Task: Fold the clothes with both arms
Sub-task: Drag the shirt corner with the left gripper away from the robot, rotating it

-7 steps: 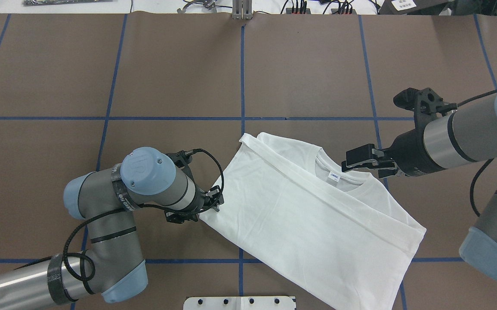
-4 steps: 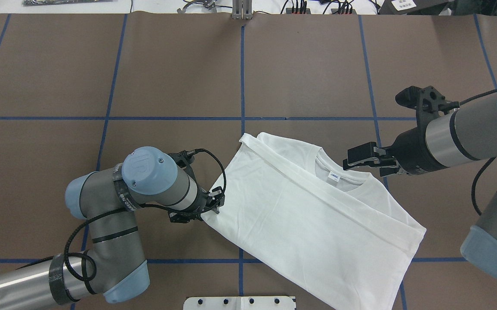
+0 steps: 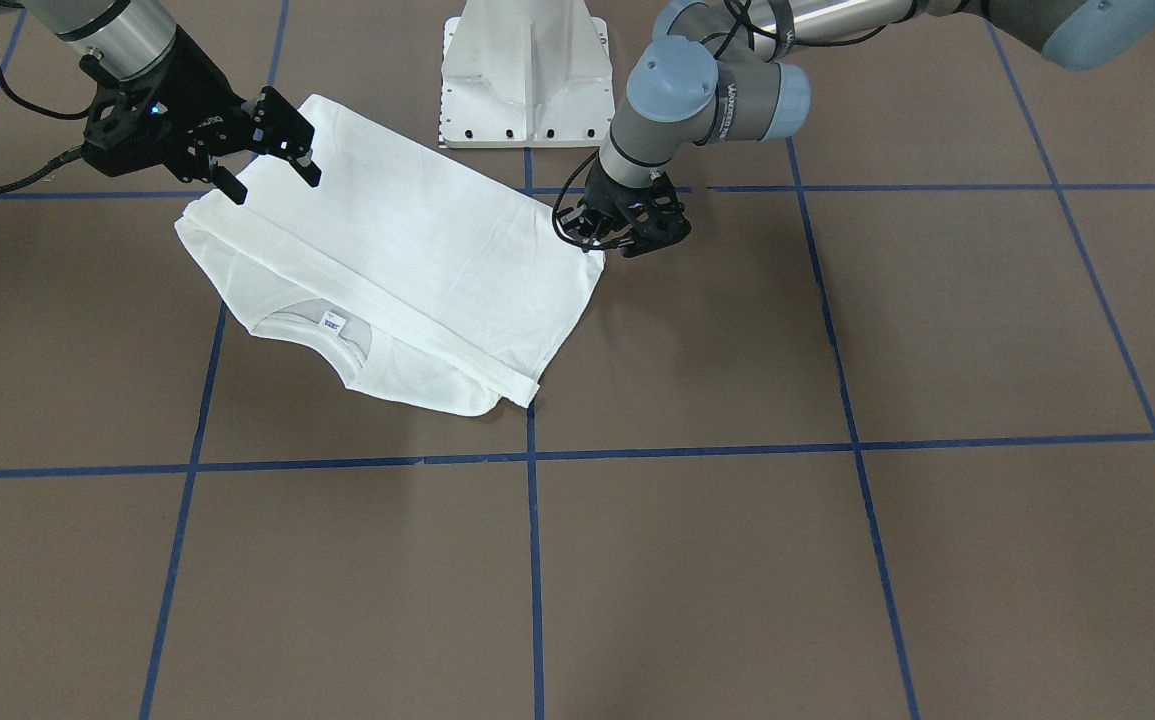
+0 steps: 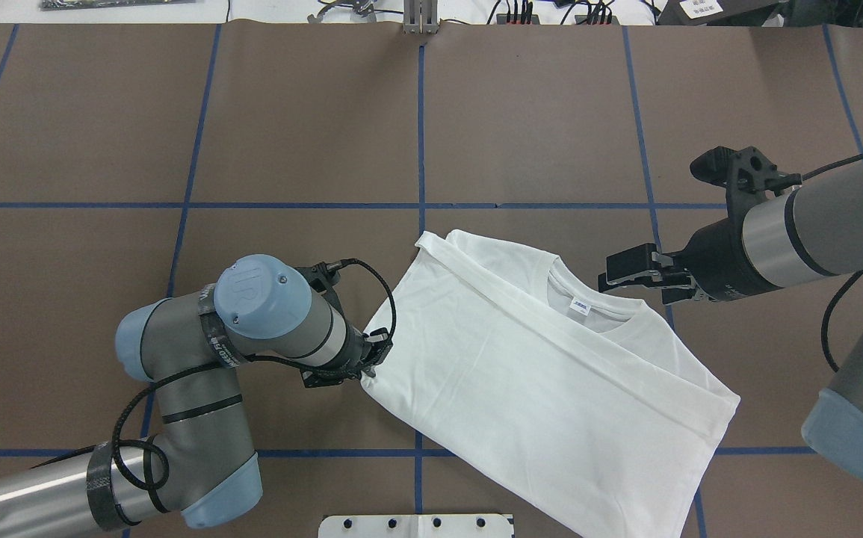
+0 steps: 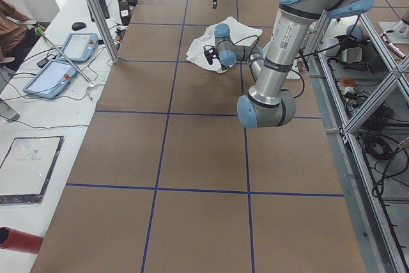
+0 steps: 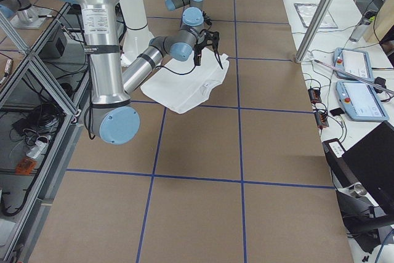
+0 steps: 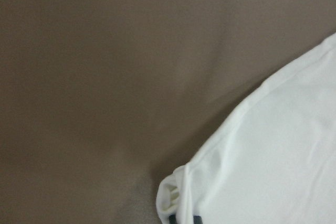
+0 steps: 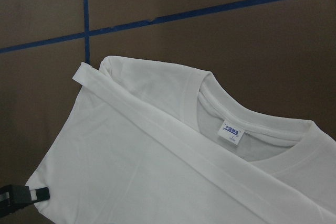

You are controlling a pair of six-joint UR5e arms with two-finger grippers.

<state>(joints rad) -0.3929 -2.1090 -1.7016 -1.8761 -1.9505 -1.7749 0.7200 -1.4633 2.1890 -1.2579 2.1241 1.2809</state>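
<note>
a: what changed in the last second?
b: your left grey-tube arm (image 4: 282, 329) slid a touch inward, and the near hem corner of the white long-sleeved cloth t-shirt (image 4: 536, 373) came with it. its jaws look clenched on that corner.
a: and the right grey-tube arm (image 4: 812, 224)?
b: backed off slightly; its jaws hang spread, holding nothing, beside the ribbed collar (image 4: 588, 297). the shirt lies slantwise on the brown blue-lined worktop (image 4: 289, 112), so you likely have one grip of two for the next fold.

Soft matt cloth T-shirt (image 4: 536, 373), matt brown table (image 4: 289, 112)
</note>
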